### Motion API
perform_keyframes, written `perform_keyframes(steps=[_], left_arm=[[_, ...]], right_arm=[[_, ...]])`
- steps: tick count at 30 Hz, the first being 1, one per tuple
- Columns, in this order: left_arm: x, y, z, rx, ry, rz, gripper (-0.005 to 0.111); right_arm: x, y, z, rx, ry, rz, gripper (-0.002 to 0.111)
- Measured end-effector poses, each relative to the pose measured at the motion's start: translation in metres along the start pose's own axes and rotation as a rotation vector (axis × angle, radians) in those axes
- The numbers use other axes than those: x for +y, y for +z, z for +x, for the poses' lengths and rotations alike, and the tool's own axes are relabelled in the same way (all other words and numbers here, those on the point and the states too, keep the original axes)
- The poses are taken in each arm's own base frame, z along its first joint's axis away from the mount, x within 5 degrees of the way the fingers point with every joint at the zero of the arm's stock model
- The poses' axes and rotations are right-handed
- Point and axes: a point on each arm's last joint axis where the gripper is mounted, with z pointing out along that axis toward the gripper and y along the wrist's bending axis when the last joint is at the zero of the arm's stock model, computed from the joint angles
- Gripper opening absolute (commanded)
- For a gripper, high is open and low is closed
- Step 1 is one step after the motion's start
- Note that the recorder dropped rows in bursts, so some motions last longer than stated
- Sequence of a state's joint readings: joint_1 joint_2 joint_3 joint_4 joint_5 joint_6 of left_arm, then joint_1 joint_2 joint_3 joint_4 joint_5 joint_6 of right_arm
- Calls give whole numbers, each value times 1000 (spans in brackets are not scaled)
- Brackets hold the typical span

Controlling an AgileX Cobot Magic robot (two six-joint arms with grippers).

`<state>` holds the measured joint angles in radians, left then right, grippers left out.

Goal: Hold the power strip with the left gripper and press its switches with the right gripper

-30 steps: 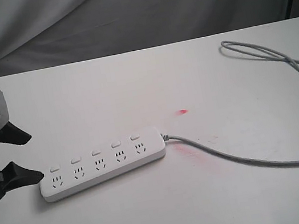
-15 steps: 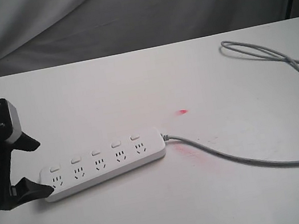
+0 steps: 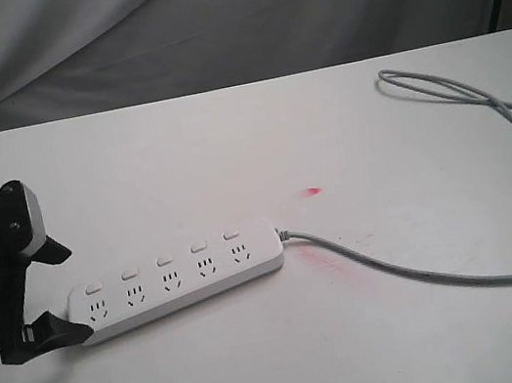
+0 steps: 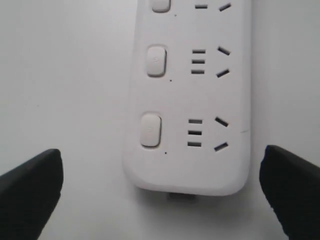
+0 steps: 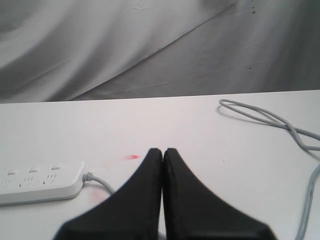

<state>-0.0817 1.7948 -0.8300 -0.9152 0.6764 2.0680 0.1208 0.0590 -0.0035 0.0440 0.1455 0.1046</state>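
Flat on the white table (image 3: 269, 378), in its left half and nearer the front edge than the back: strip (image 3: 179, 290), slanting slightly, rounded free end toward the left edge, cord end toward the middle. Five switches (image 3: 164, 261) in a row along the side facing the back edge, one beside each of the five sockets (image 3: 169, 282). Thin grey cord (image 3: 430, 276) out of the strip's right end, curving to the right edge, then looping back toward the far right corner. Small red mark (image 3: 312, 190) on the table just behind the cord end, with a fainter pink smear (image 3: 322, 257) beside the cord's start. At the left edge, left claw (image 3: 77, 292) spread wide, one finger on either side of the strip's free end, holding nothing; in the left wrist view, bare table visible between each finger (image 4: 35, 190) and the strip, so no grip on it. Right claw (image 5: 163, 152) out of the exterior view; in its own view, fingers pressed together with nothing between them, raised over the table well to the right of the strip, with the cord end and the red mark ahead. Grey cloth (image 3: 206, 22) behind the back edge.
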Motion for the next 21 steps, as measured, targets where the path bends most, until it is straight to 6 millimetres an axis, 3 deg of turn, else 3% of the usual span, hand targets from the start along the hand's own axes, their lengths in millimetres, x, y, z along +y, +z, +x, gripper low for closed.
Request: perform_keyframes(steps=[21], left_arm=[[-2,20,12,10,-35,60,103]], right_arm=[[0,0,0,0,0,0,0]])
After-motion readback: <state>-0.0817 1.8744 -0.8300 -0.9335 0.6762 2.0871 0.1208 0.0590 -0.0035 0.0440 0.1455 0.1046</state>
